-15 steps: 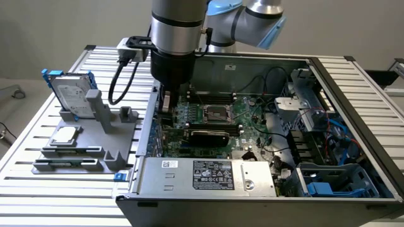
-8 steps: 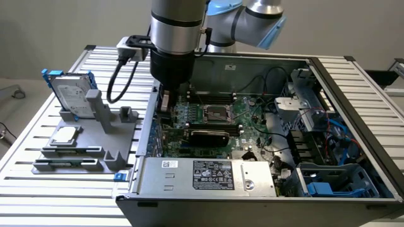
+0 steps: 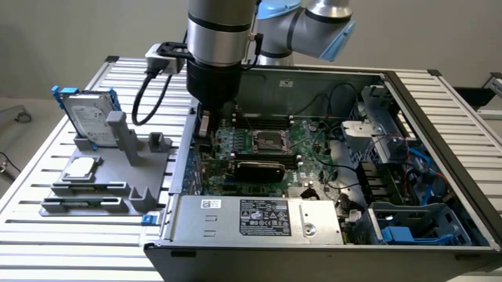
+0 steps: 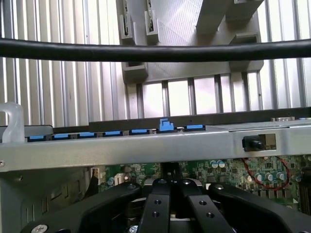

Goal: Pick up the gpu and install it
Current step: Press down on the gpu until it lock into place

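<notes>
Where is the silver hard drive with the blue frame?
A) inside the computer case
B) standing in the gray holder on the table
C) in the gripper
B: the hard drive stands upright in the gray holder on the table, outside the computer case.

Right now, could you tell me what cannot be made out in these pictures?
Claw grip: wrist view, its own fingers hide anything between them.
Gpu seating: exterior view, its black cooler hides the slot.
Grey holder: wrist view, a black cable crosses it.

Exterior view looks down from high on the open computer case (image 3: 314, 176); wrist view sits close above its motherboard (image 4: 233, 170)
</notes>
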